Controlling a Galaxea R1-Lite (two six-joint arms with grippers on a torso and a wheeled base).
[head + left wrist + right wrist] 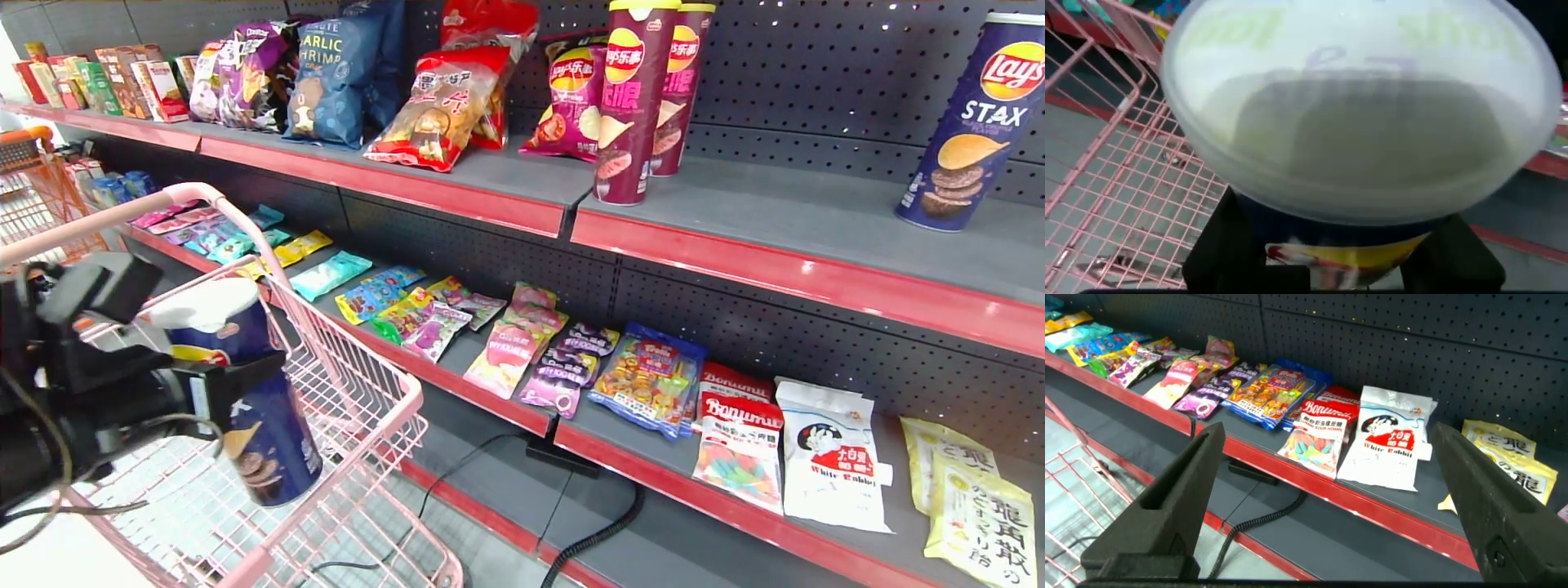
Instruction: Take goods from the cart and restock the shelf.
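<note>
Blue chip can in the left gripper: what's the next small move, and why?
Probably lift the can straight up, clear of the cart rim. The left gripper is shut on it, its base sits inside the cart, and a matching can stands on the upper shelf.

A dark blue chip can (263,412) with a white plastic lid is being held, tilted slightly, by the left pincer (220,384) within the pink wire cart (353,385). A matching can (971,122) is being displayed upright on the upper shelf (775,204).
</note>
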